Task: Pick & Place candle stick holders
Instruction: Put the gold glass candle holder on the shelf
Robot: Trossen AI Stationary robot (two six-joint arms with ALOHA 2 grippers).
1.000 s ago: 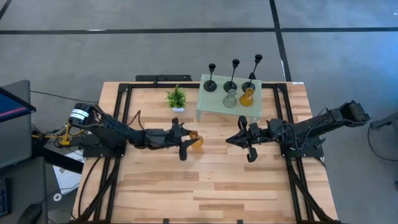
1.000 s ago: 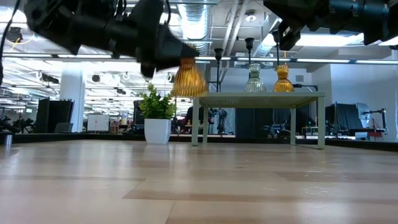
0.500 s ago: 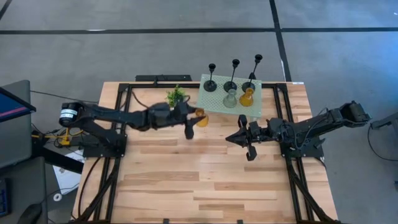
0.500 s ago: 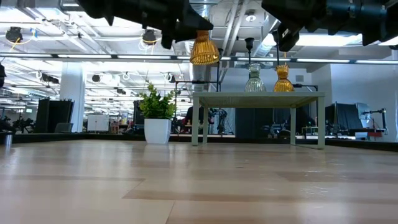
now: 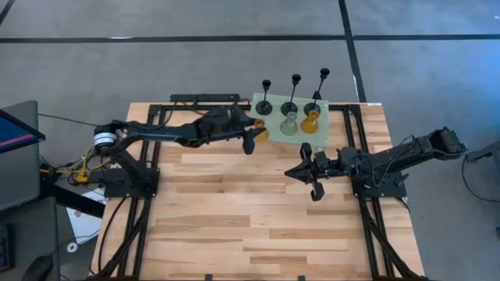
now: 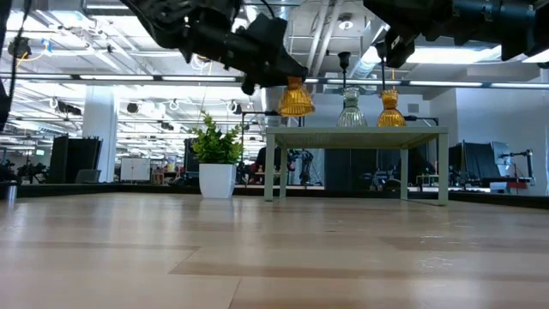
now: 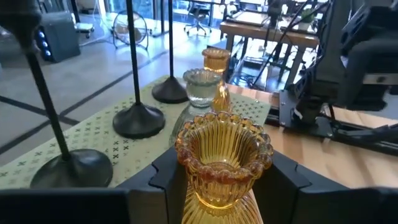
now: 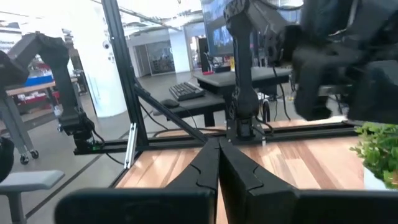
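Note:
My left gripper (image 5: 253, 137) is shut on an amber glass candle stick holder (image 5: 261, 134) at the near left corner of the pale green mesh stand (image 5: 275, 137); in the low view the holder (image 6: 296, 99) hangs just above the stand's top (image 6: 356, 133). Three black thin-stemmed holders (image 5: 293, 97), a clear-grey glass holder (image 5: 290, 125) and a second amber holder (image 5: 310, 122) stand on their bases on the stand. My right gripper (image 5: 303, 175) is shut and empty over the table's middle right. My left gripper pinches the amber holder's ribbed body below its beaded rim (image 7: 214, 193) between its two fingers (image 7: 163, 180), one on each side. The fingers come level from the table's left. The holder stands upright with its cup up, lifted clear of the stand.
A small green potted plant (image 6: 216, 154) stands left of the stand, under my left arm in the high view. The black holders' round bases (image 7: 138, 121) and the clear glass holder (image 7: 200, 87) lie close ahead of the held one. Bare wood lies toward the near edge (image 5: 258, 226).
My left gripper has carried the amber holder from the table's middle toward the far edge and to the right, up to the stand's near left corner, keeping it upright and held.

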